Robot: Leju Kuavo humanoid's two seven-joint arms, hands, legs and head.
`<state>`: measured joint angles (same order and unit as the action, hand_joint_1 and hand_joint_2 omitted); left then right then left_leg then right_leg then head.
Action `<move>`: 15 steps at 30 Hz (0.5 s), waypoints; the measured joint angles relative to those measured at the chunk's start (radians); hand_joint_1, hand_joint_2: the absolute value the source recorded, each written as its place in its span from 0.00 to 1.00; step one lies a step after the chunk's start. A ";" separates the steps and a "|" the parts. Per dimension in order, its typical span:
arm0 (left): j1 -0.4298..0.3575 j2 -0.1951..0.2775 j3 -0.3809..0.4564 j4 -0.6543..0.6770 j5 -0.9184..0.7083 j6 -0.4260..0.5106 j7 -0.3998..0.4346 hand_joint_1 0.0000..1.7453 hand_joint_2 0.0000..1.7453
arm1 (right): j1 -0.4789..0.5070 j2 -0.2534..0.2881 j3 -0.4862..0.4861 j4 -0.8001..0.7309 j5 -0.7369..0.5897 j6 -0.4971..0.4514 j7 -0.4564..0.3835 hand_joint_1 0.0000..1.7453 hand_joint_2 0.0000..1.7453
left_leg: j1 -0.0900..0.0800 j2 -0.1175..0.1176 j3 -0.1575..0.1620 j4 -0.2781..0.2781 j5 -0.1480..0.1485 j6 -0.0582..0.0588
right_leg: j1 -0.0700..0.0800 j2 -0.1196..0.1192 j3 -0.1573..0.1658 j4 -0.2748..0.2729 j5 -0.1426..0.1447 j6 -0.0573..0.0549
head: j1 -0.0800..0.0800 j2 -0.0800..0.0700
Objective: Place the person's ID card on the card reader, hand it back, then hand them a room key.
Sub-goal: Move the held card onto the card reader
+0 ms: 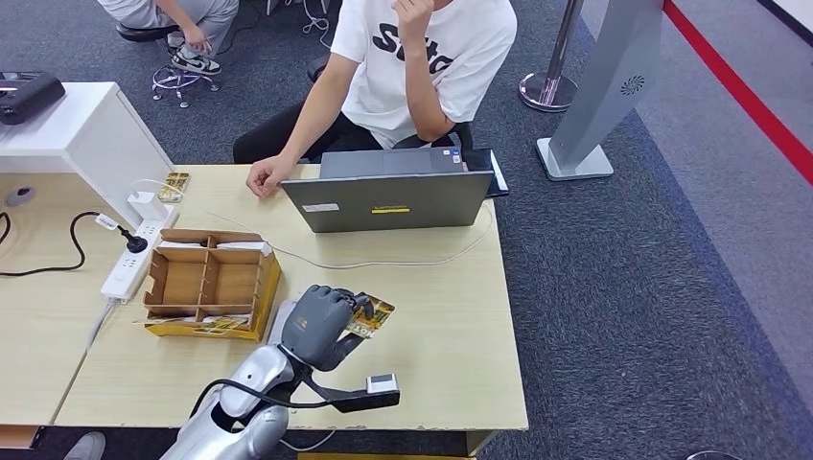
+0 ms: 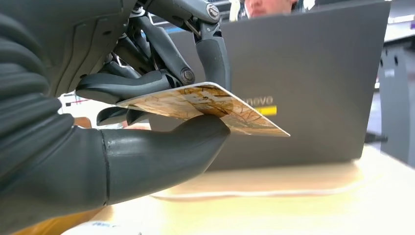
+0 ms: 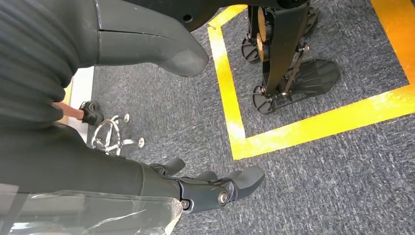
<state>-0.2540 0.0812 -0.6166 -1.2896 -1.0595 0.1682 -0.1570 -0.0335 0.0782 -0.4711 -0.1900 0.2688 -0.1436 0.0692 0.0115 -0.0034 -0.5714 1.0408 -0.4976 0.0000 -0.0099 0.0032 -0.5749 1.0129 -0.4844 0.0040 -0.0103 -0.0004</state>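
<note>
arm (image 1: 240, 407): silver, black cable | left hand (image 1: 321, 326): grey ribbed cover, thick thumb, darker fingers (image 2: 147, 85)

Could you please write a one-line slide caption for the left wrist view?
The left robot hand pinches a patterned card above the table, facing the grey laptop.

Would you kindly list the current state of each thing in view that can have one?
Left hand: grips the patterned yellow-brown card, held above the table, nearly flat.
Right hand: hangs over the grey carpet, fingers apart, holding nothing.
Grey laptop: open, lid back toward the robot.
Cardboard divider box: upright on the table, compartments open at the top.
White power strip: one black plug inserted.
</note>
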 joint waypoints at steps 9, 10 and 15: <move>-0.005 0.063 -0.008 -0.001 -0.003 -0.030 0.074 1.00 1.00 | 0.002 0.000 -0.026 0.000 -0.003 -0.005 0.005 0.00 1.00 | 0.000 0.000 0.000 0.000 0.000 0.000 | 0.000 0.000 0.000 0.000 0.000 0.000 | 0.000 0.000; 0.000 0.077 -0.008 -0.011 -0.001 -0.029 0.077 1.00 1.00 | 0.003 0.000 -0.029 0.000 -0.004 -0.006 0.005 0.00 1.00 | 0.000 0.000 0.000 0.000 0.000 0.000 | 0.000 0.000 0.000 0.000 0.000 0.000 | 0.000 0.000; 0.043 0.138 -0.007 -0.077 0.017 -0.028 0.087 1.00 1.00 | 0.006 0.000 -0.045 0.000 -0.004 -0.013 0.007 0.00 1.00 | 0.000 0.000 0.000 -0.001 0.000 0.000 | 0.000 0.000 0.000 0.000 0.000 0.000 | 0.000 0.000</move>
<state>-0.2109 0.2196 -0.6237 -1.3665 -1.0421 0.1401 -0.0702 -0.0272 0.0782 -0.5158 -0.1900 0.2649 -0.1569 0.0760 0.0116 -0.0033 -0.5715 1.0397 -0.4975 -0.0002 -0.0099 0.0033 -0.5750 1.0133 -0.4847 0.0038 -0.0105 -0.0004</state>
